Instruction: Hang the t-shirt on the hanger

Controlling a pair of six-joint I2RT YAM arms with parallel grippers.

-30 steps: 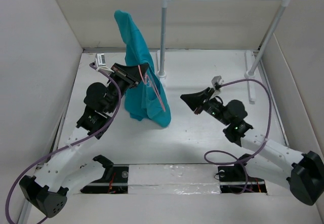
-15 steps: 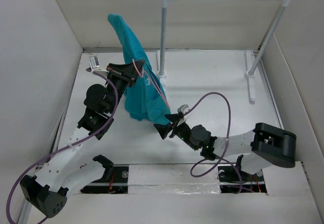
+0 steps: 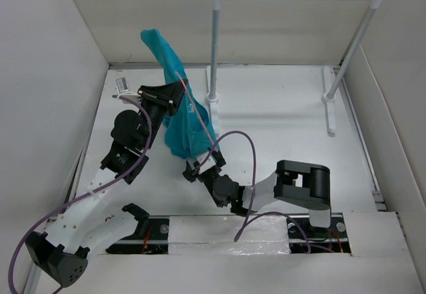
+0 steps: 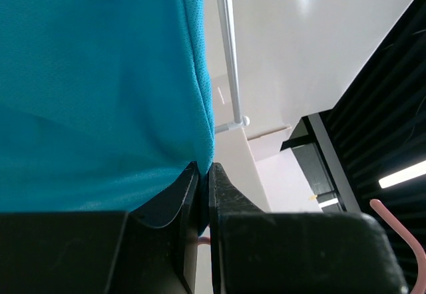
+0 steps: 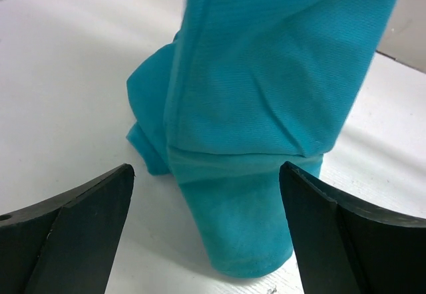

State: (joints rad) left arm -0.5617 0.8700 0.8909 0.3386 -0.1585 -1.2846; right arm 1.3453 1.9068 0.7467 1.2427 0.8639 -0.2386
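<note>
Left gripper [image 4: 205, 169] jaws pinching t-shirt [image 3: 190, 131] edge, holding it up; right gripper [image 5: 206, 171] jaws spread wide, near t-shirt's bunched lower end on worktop [image 3: 279, 121].

Left arm [image 3: 100, 204] climbs from its base at the near left, folds at the elbow and carries its wrist high. Left gripper [image 3: 170, 98] points to the right, jaws pressed tight together, a pinch of the t-shirt [image 4: 100, 74] clamped between them. Right arm [image 3: 303, 184] is folded hard back on itself, forearm stretched low and leftward just beyond the bases. Right gripper [image 3: 198, 171] faces away from the bases, jaws spread wide and both fingers [image 5: 73, 234] touching nothing.
</note>
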